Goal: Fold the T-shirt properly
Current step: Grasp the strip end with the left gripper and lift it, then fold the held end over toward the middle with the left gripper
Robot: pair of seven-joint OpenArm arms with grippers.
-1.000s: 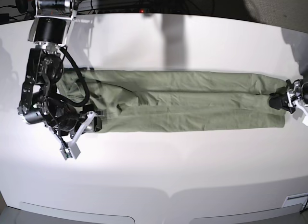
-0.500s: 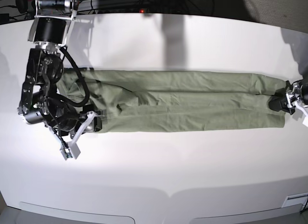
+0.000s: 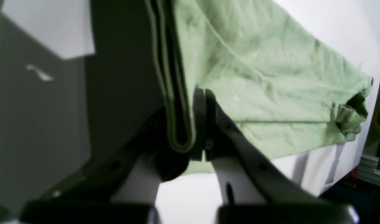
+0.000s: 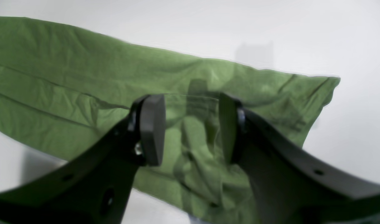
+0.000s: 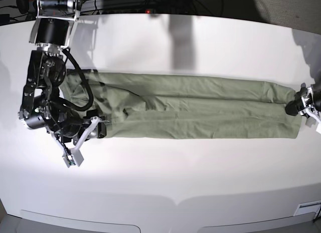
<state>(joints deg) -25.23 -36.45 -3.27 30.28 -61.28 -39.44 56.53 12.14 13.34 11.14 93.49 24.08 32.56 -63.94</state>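
The olive-green T-shirt (image 5: 190, 110) lies on the white table (image 5: 160, 188), folded lengthwise into a long narrow strip running left to right. My left gripper (image 5: 300, 105) is at the strip's right end. In the left wrist view my left gripper (image 3: 194, 127) is shut on a folded edge of the T-shirt (image 3: 264, 93), with several layers pinched between the fingers. My right gripper (image 5: 84, 139) is at the strip's left end. In the right wrist view my right gripper (image 4: 190, 127) is open and empty well above the bunched cloth of the T-shirt (image 4: 68, 77).
Dark cables and equipment (image 5: 150, 2) lie beyond the table's far edge. The table's curved front edge (image 5: 175, 200) runs across the bottom. In the left wrist view the table's edge (image 3: 377, 102) is close beyond the shirt's far end.
My left gripper has closed on the shirt's end. The right arm has barely shifted.
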